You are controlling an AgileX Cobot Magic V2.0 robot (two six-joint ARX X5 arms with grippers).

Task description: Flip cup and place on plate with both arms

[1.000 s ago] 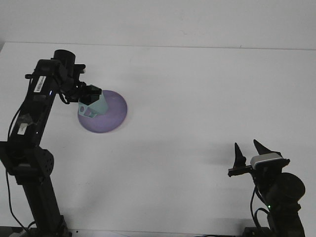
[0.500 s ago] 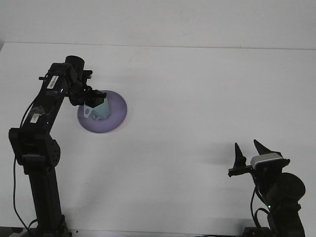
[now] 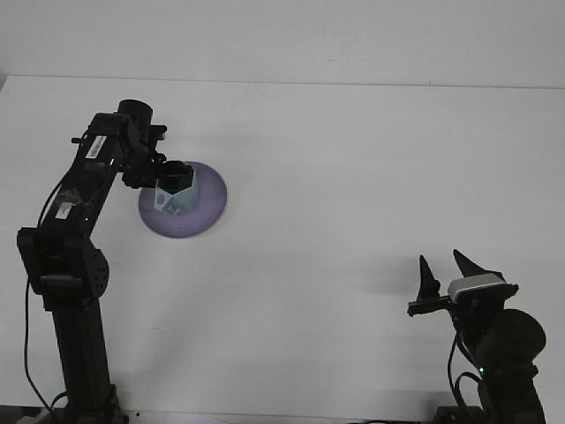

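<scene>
The left tool (image 3: 173, 179) hangs over the near-left part of a purple plate (image 3: 205, 205), its dark fingers closed around the upper rim of a pale green cup (image 3: 170, 200). The cup sits upright or close to it, its dark opening facing up between the fingers and its faceted body showing below them, with a handle on the side that faces the camera. Whether the cup's base touches the plate or is just above it cannot be told from this view. The plate lies flat on the white desk (image 3: 353, 177) in the far-left part of the scene, round and shallow, with most of its right half bare. The left arm rises from a black column at the left edge, bends at a joint near the bottom left and reaches up and to the right, with white labels on its upper link and a cable running along it. The right tool (image 3: 444, 271) is well apart from the plate and cup, low in the near-right corner; its two black pointed fingers stand up and spread apart with nothing between them. Below them is a grey-white block on the wrist, and a small green light shows on the dark arm body beneath.
</scene>
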